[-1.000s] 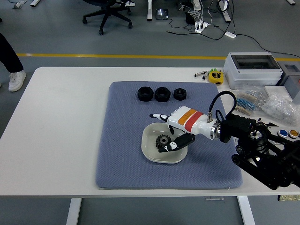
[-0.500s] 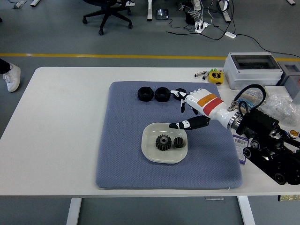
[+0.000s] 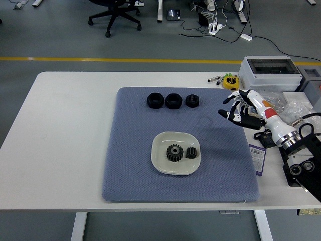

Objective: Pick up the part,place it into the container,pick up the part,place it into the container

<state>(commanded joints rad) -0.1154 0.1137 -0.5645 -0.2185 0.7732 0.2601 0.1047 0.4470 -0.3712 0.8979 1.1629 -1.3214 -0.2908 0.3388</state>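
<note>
Black parts sit in two spots on the blue-grey mat (image 3: 130, 165). Two gears lie inside the white dish (image 3: 159, 164) near the middle of the frame: a big gear (image 3: 175, 152) with teeth all round and a hole in its middle, and a small gear (image 3: 191, 152) just beside it on the right. Three more black parts wait in a row near the top edge of the mat: a left nut (image 3: 155, 100), a middle nut (image 3: 173, 100) and a small ring (image 3: 192, 100). They look short, round and chunky, with no long side, so they can be grabbed from any way

Only the right hand (image 3: 243, 113) shows, at the right side of the frame over the mat's right edge. Its fingers (image 3: 231, 106) are spread and loose, and they hold nothing. The left hand is not in the picture

The row of parts lies up and to the left of the fingers, and the small ring is the nearest one. The dish is down and to the left, well apart from the hand. I think there is no next part to grab, since both gears are already in the dish and the hand draws away to the right
</note>
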